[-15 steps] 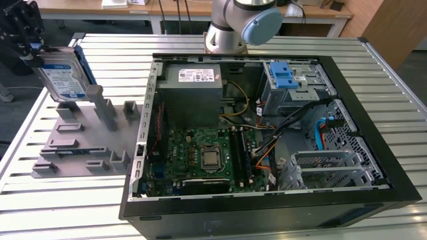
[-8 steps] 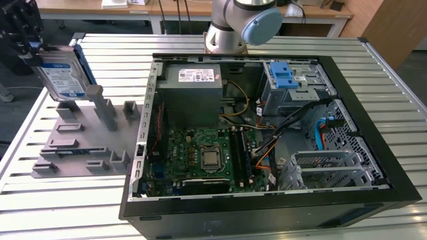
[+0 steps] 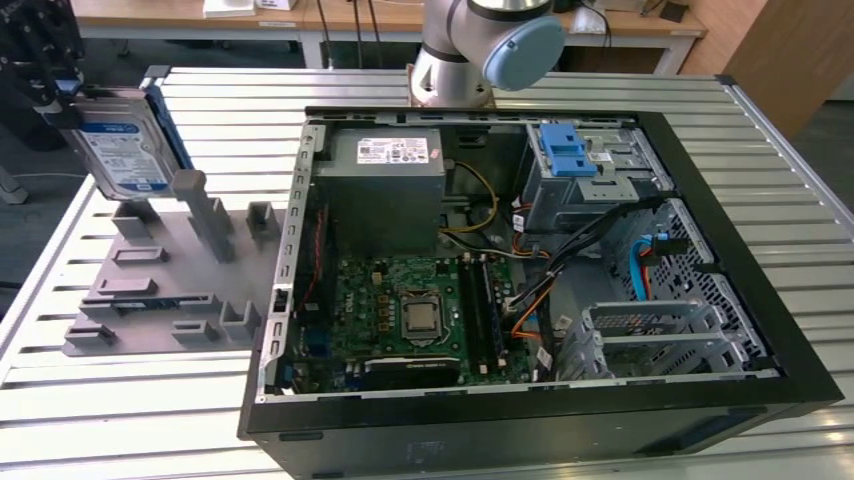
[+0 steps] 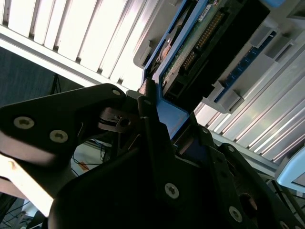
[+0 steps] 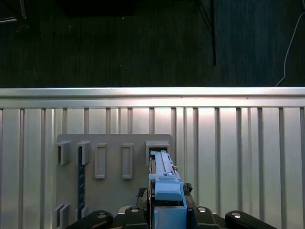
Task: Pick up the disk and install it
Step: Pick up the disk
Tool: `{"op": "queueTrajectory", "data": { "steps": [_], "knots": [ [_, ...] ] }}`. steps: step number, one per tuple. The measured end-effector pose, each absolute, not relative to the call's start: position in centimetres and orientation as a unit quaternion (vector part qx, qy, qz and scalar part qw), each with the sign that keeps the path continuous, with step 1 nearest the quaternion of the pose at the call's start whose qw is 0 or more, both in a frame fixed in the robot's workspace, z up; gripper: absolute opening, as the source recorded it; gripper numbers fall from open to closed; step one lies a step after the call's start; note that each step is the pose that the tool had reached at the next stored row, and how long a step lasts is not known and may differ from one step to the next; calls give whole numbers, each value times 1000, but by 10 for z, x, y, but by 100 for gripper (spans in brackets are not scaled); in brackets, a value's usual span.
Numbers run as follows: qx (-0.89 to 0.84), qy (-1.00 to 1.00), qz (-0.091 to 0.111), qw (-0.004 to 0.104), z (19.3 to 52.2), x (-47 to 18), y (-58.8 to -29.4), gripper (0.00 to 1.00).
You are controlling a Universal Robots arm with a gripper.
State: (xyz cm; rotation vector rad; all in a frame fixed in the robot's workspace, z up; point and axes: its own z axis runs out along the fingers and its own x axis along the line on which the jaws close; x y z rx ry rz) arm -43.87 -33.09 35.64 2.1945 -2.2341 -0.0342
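The hand (image 4: 159, 114) is clamped on the blue-framed end of the disk (image 3: 127, 150), which stands on edge near the desk's (image 3: 774, 150) corner at the exterior view's left, its long axis running from the hand down toward the grey holder (image 3: 160, 280), perhaps not yet clear of its slot.

This is looking like a robotics lab: a robot arm's base (image 3: 454, 75) is standing at the far edge of a slatted aluminium table (image 3: 787, 200), an opened computer case (image 3: 534, 430) is lying beside a grey fixture plate (image 3: 147, 300), and wooden desks (image 3: 174, 10) are standing beyond.
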Motion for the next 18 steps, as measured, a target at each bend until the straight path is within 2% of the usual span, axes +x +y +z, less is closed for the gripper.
{"op": "queueTrajectory", "data": {
  "steps": [18],
  "knots": [
    [701, -713, -11, 5, 364, -439, -331, 37]
  ]
}}
